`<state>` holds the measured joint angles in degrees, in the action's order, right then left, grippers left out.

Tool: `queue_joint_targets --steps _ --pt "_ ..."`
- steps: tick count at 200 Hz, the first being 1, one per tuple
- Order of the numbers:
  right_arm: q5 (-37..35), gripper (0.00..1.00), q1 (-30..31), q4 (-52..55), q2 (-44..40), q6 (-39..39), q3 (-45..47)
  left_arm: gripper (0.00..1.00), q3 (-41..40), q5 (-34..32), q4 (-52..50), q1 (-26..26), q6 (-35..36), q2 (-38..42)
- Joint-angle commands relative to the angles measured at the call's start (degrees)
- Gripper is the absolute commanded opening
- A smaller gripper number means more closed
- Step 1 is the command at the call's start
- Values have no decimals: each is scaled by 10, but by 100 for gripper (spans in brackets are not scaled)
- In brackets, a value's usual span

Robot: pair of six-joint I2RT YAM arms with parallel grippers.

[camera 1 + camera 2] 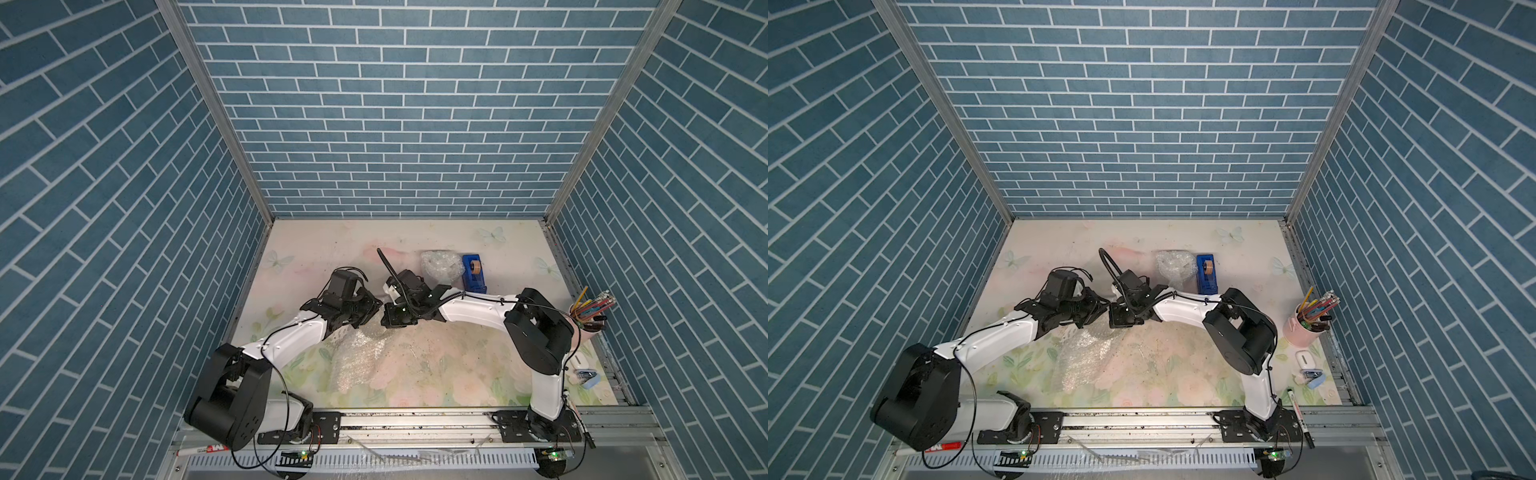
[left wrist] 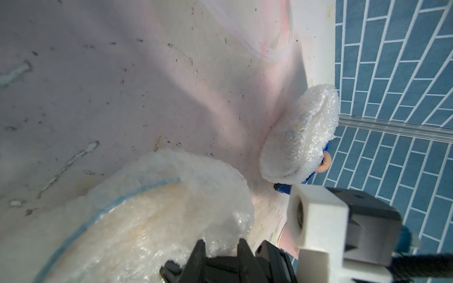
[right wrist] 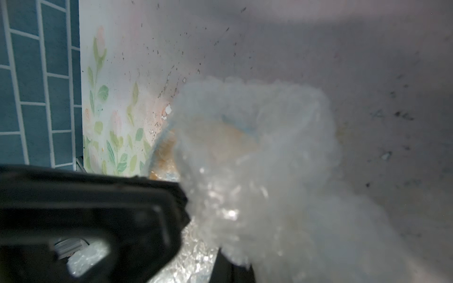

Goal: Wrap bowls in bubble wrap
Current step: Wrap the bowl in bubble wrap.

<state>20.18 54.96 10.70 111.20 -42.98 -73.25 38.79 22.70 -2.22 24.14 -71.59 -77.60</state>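
A bowl (image 2: 152, 215) with a blue rim sits mid-table under a sheet of bubble wrap (image 1: 357, 357), which trails toward the front edge in both top views (image 1: 1084, 353). In the top views the arms hide the bowl. My left gripper (image 2: 221, 245) is at the bowl's edge, closing on a fold of wrap that fills the gap between its fingers. In the right wrist view, wrap is drawn up over the bowl (image 3: 220, 139) and covers my right gripper (image 3: 232, 264), which is shut on it. The two grippers (image 1: 376, 306) (image 1: 392, 320) nearly touch. A second bundle of bubble wrap (image 1: 440, 266) lies at the back.
A blue tape dispenser (image 1: 474, 272) stands right beside the wrapped bundle (image 2: 301, 137). A pink cup of pens (image 1: 1304, 328) and small white items (image 1: 584, 365) sit along the right edge. Blue brick walls close in three sides. The right arm's white camera block (image 2: 316, 220) is close to my left gripper.
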Motion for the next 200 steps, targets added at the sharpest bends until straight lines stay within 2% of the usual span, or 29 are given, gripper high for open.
queue_joint_targets --steps 1,23,33,43,50,75,94,115,151,170,182,200 --pt "-9 0 1 5 -4 3 -1 25 -12 11 36 0 10 -33" --pt "-19 0 1 15 -13 2 -3 20 -11 8 16 -2 34 -81" --pt "-26 9 0 22 -25 4 -2 19 -27 5 31 -2 32 -91" --pt "-38 24 2 32 -43 4 0 19 -37 1 33 -3 32 -96" --pt "-48 29 1 39 -60 4 3 19 -42 1 33 -3 34 -97" --pt "-132 37 1 98 -123 -11 14 19 -48 -7 27 -4 39 -78" --pt "-204 42 0 184 -130 -38 1 19 -37 -14 9 -4 48 -62" --pt "-200 42 0 185 -117 -72 21 19 -30 -17 7 -4 50 -56" --pt "-83 44 5 50 -76 -114 58 19 -35 -3 30 -4 45 -76" --pt "-63 42 3 58 -48 -111 38 19 -40 -3 38 -4 40 -80" --pt "-71 35 2 81 -37 -100 19 19 -40 -3 38 -5 40 -82" --pt "-99 12 -6 138 -19 -77 -26 19 -38 -4 38 -6 42 -84"
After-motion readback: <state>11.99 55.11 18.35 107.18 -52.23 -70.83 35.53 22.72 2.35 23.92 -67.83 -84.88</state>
